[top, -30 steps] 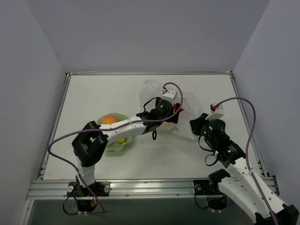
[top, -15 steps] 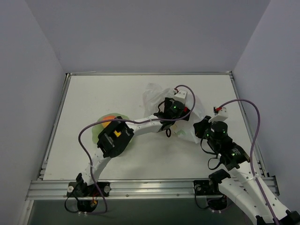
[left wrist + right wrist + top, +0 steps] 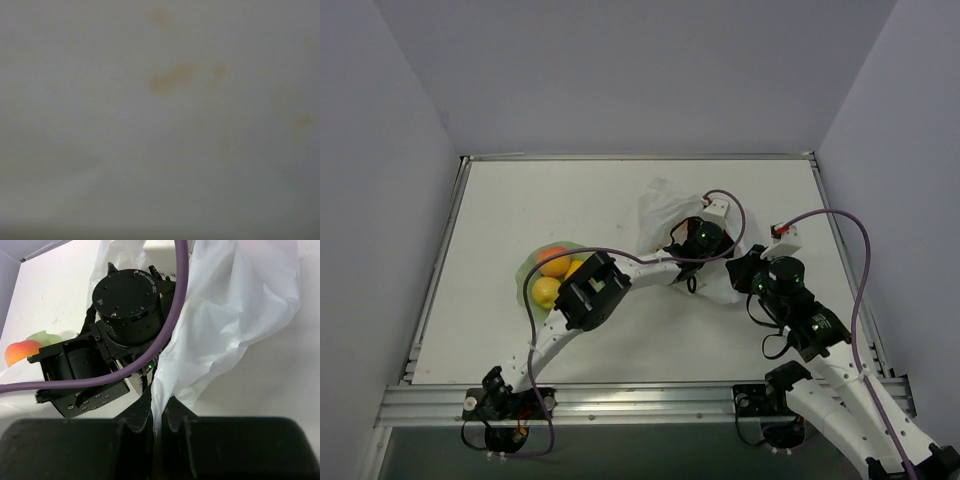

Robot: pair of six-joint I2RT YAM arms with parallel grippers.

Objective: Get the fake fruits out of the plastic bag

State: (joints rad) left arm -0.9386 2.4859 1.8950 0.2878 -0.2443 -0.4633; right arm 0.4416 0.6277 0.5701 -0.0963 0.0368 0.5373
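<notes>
Toward the left edge of the worktop [image 3: 490, 200], midway between near and far edges: a pale green wavy-edged bowl [image 3: 524, 272]. Inside it, three of the fake fruits [image 3: 546, 292], with an orange ball [image 3: 554, 260] at the far side and two yellow ones nearer, packed close together.

Across the middle, from the near-left corner: the left arm [image 3: 650, 268], stretched rightward and overlapping the bowl's right rim in the overhead view.

Right of centre, closer to the far edge than the near: the plastic bag [image 3: 665, 205], crumpled, translucent white, draped around that arm's wrist. Buried in the bag, the left gripper. Only blurred white film with a few yellowish marks in its own camera, pressed close, so cannot tell whether its jaws stand apart or together, or whether anything sits between them.

At the bag's right side: the right gripper [image 3: 159, 412], reaching in from the near-right corner. Jaws closed tight on a fold of the bag's film, the pinched edge rising from between the fingertips. Curving over the left wrist, a purple cable [image 3: 181, 300].
</notes>
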